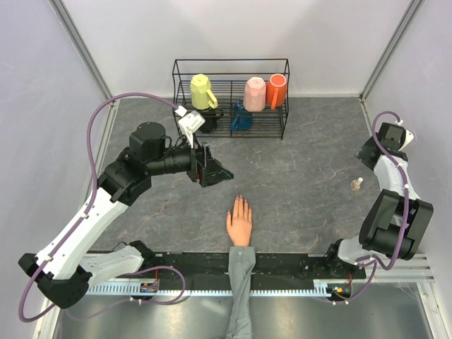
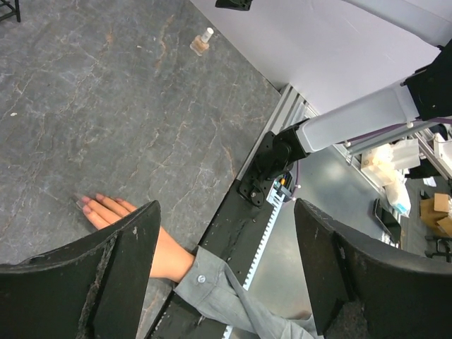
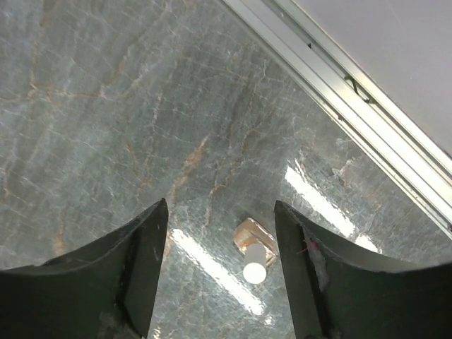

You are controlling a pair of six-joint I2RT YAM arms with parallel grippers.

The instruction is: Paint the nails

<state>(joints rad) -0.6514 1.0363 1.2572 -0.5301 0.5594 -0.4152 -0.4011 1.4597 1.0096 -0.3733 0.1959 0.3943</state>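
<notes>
From above, one wire rack (image 1: 230,70) holds five vessels: a yellow jug (image 1: 203,92), a pink cup (image 1: 255,94), an orange cup (image 1: 277,90), a blue vessel (image 1: 241,119) and a black one. One mannequin hand (image 1: 240,222) lies flat on the table (image 1: 304,162), and one small bottle (image 1: 357,184) stands well to its right.

In the left wrist view, the left gripper (image 2: 226,212) has its jaws apart and empty. The nails (image 2: 85,200) tip the fingers lying on the table below.

In the right wrist view, the right gripper (image 3: 220,212) has its jaws apart above the bottle, not touching it.
</notes>
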